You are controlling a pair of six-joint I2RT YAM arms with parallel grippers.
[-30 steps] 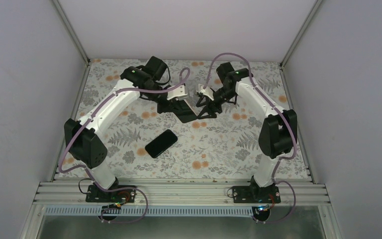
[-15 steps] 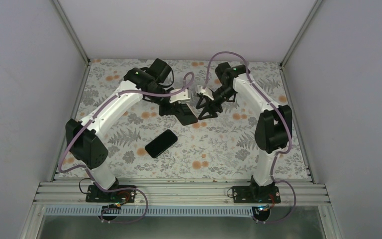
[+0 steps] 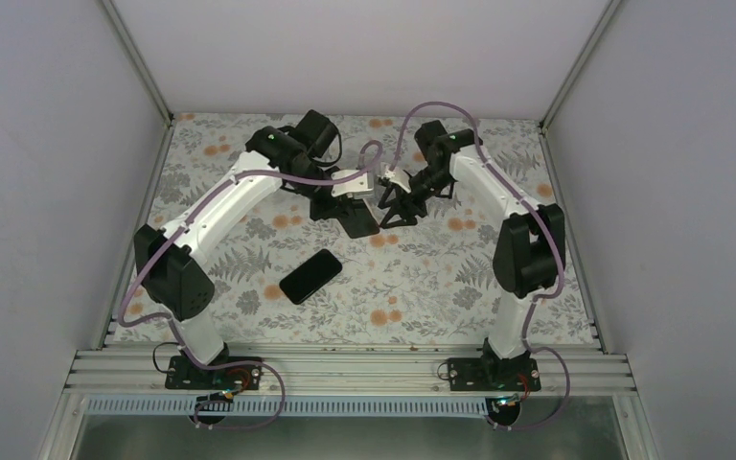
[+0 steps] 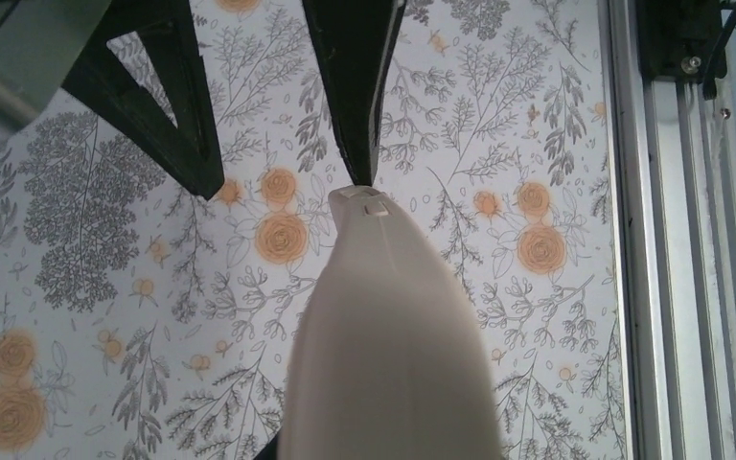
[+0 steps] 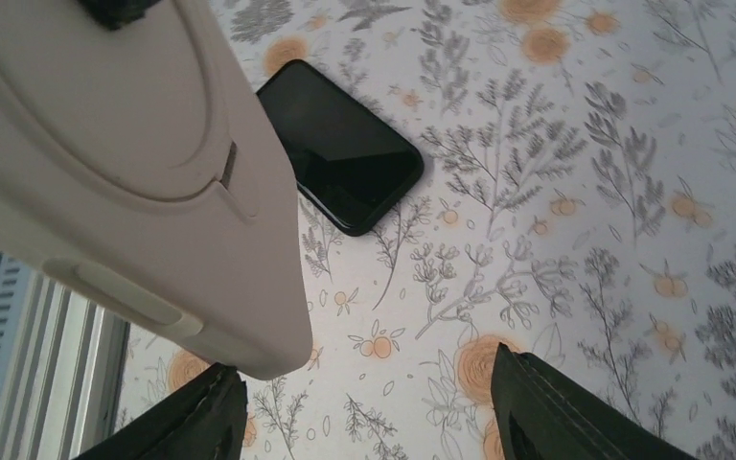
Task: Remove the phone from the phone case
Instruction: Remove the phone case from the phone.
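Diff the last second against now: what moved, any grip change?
The left claw, carrying the phone case, barely moved. The right arm drew its elbow in slightly; its claw barely shifted and is open. Nothing newly gripped or released. The phone lies unmoved on the table.

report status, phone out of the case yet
Right gripper open, a finger touching the case's edge. Left gripper at the case, grip unclear. Phone out, flat on the table, apart from both. Nothing in the way.
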